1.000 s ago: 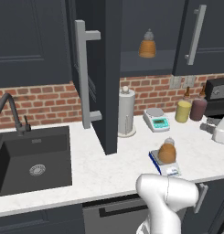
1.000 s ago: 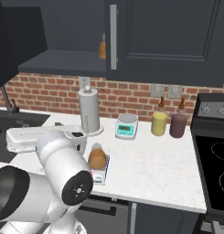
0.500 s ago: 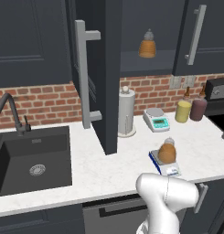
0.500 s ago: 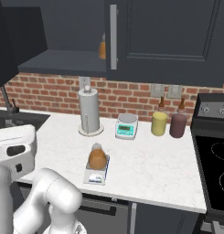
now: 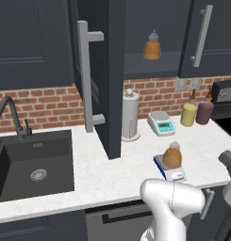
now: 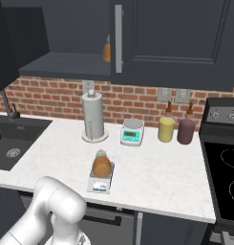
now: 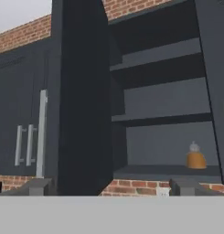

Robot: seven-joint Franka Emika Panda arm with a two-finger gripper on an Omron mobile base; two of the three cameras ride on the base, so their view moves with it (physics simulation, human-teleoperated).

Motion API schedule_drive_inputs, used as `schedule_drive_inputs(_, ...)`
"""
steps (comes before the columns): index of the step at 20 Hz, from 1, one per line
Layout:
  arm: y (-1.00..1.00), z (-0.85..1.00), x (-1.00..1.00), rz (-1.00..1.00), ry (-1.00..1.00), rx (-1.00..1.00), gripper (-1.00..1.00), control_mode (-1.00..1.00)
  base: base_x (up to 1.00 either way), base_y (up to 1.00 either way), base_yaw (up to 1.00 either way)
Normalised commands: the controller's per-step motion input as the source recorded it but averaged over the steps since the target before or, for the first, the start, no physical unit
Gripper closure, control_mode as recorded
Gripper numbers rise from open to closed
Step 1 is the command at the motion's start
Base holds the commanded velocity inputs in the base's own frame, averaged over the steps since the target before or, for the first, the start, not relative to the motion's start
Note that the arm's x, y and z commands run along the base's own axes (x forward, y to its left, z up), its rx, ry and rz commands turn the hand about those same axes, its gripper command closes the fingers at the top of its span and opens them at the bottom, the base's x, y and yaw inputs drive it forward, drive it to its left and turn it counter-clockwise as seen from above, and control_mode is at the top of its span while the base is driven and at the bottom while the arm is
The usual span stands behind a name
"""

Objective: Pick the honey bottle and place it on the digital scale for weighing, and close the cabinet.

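honey bottle (image 5: pixel 172 156) seen seated on digital scale (image 5: pixel 169 168), lower right of left base view | placing judged done | cabinet (image 5: pixel 105 70) door swung open, closing left | gripper (image 7: pixel 109 186) aimed at door edge, tips apart, nothing held

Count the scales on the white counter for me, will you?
2. The white scale with teal display panel sits near the brick wall beside the paper towel roll; the blue-bodied digital scale, near the counter's front edge, carries the amber honey bottle.
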Motion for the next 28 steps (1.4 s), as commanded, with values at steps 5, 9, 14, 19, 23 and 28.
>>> schedule_drive_inputs(5,1.00,-0.60,0.41,-0.26,-0.25,0.21,-1.00,-1.00,0.00,0.00,0.00)
schedule_drive_inputs(9,1.00,-0.57,0.31,-0.26,-0.28,0.22,-1.00,-1.00,0.00,0.00,0.00)
schedule_drive_inputs(14,1.00,-0.51,0.23,-0.26,-0.31,0.20,-1.00,-1.00,0.00,0.00,0.00)
schedule_drive_inputs(19,1.00,-0.61,0.08,-0.23,-0.44,0.17,-1.00,-1.00,0.00,0.00,0.00)
schedule_drive_inputs(23,0.99,-0.35,0.07,-0.20,-0.51,0.07,-1.00,-1.00,0.00,0.00,0.00)
schedule_drive_inputs(28,0.72,0.00,0.55,-0.16,-0.28,0.04,-1.00,-1.00,0.00,0.00,0.00)
